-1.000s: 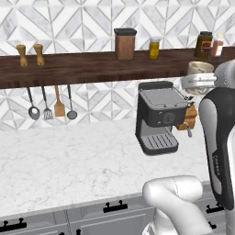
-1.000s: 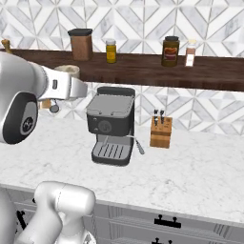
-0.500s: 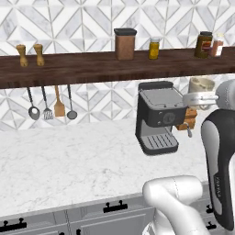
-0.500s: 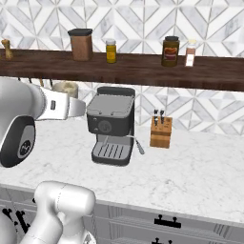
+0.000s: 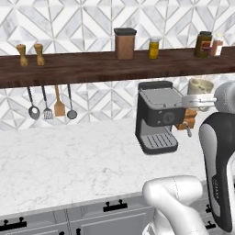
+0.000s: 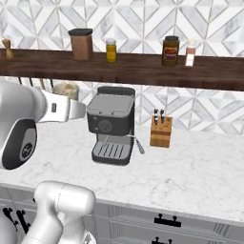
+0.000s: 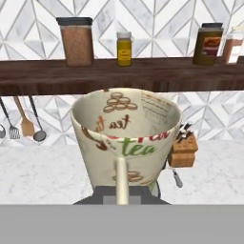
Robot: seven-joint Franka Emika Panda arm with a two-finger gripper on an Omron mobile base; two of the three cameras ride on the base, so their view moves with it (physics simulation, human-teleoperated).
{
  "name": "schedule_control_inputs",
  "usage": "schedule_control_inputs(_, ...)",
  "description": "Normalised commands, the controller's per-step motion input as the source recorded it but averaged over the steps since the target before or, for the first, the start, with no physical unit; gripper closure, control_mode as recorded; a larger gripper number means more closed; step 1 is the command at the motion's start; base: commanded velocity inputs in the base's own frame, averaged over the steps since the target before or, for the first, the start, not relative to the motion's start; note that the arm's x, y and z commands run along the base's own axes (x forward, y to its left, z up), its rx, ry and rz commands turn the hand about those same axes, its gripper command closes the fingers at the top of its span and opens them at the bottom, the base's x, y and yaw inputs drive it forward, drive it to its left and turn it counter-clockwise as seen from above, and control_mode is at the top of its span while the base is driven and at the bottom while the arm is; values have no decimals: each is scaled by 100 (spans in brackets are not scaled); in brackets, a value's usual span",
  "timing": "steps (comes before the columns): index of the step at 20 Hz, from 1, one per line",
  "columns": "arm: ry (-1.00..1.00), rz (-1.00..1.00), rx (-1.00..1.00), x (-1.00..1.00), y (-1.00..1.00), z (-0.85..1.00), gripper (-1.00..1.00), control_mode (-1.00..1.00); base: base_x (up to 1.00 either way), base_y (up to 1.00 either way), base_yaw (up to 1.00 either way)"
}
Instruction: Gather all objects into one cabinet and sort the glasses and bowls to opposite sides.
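Clamped tight on the handle of the cream cup (image 7: 126, 138), the gripper (image 5: 200, 99) is seen held high in the air, level with the top of the coffee machine (image 5: 157, 115) and just at its three o'clock side in the left base view. From the right base view the cup (image 6: 66, 90) is glimpsed behind the white forearm, at nine o'clock of the machine (image 6: 111, 125).

Up close in the hand view, the cup is shown as a tapered tumbler, wide at the mouth, with a smooth glazed cream wall printed with brown lettering, a green "tea" and small brown ovals inside the far wall. A pale handle is seen running down its near side.

Behind it, a dark wooden shelf (image 7: 143, 71) is crossed at twelve o'clock, with a brown lidded canister (image 7: 76, 41), a yellow spice jar (image 7: 124, 48) and a dark amber jar (image 7: 208, 44) set upon it. A wooden knife block (image 7: 183, 148) is seen at three o'clock of the cup, on the speckled white marble counter (image 5: 69, 160).
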Motion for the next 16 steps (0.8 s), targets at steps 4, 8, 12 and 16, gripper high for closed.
schedule_control_inputs(4,0,0,0,0,0,0,100,100,-93,0,5)
schedule_control_inputs(8,0,0,0,0,0,0,100,100,-100,27,34)
schedule_control_inputs(12,0,0,0,0,0,0,100,100,-86,63,71)
schedule_control_inputs(16,0,0,0,0,0,0,100,100,-64,63,80)
